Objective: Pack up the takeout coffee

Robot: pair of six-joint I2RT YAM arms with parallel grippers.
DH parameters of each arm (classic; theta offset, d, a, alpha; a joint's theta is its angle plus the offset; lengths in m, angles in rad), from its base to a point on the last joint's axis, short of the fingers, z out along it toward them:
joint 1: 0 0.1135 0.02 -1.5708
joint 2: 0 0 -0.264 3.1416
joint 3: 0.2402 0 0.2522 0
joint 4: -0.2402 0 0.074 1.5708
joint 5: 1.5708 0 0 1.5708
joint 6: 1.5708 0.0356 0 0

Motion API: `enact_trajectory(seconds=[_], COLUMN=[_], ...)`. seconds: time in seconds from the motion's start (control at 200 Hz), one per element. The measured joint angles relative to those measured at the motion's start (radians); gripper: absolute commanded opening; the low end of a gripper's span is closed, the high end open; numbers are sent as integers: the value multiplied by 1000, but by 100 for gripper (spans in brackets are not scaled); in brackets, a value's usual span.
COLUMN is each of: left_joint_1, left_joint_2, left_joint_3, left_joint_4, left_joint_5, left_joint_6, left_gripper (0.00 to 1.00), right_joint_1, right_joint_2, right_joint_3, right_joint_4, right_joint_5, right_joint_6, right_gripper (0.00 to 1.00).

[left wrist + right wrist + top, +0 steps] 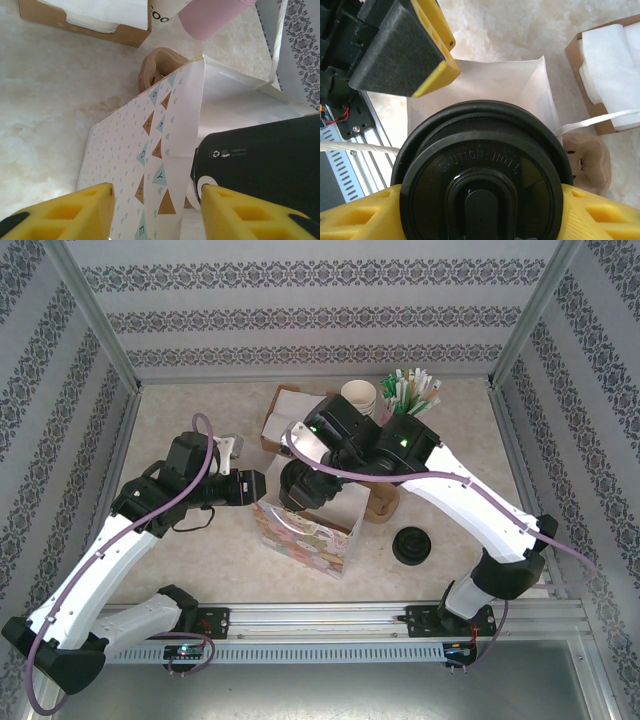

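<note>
The takeout coffee [482, 185], a dark cup under a black dome lid marked "CAUTION: HOT", sits between the yellow fingers [605, 215] of my right gripper [482, 217], which is shut on it. It hangs over the open mouth of the patterned paper bag [300, 532], part way inside it; its black side [265, 165] shows behind the bag's wall [145, 150]. My left gripper [250, 488] stands open at the bag's left rim, its fingers [65, 212] spread on either side of the bag's corner fold without pinching it. My right gripper [300, 485] is above the bag.
A squat black lid pile [413, 545] lies right of the bag. A brown molded cup holder sits against the bag's right side. At the back are a cardboard napkin box [290, 415], cream cups [358, 395] and green-tipped sticks [412, 392].
</note>
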Motion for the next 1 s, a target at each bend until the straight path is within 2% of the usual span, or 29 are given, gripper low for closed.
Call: enact_trajectory(seconds=[0.44, 0.999], left_joint_1=[0, 0], left_joint_2=[0, -16], left_joint_3=[0, 0], left_joint_4=[1, 7], left_joint_5=[4, 11], left_joint_6=[-11, -27], left_gripper=[26, 18], right_joint_1=[-2, -2], right_joint_2=[61, 115], right_joint_3=[0, -36], right_joint_4=[-13, -4], right_joint_5=[-21, -26], right_joint_6=[-52, -127], right_gripper=[54, 52])
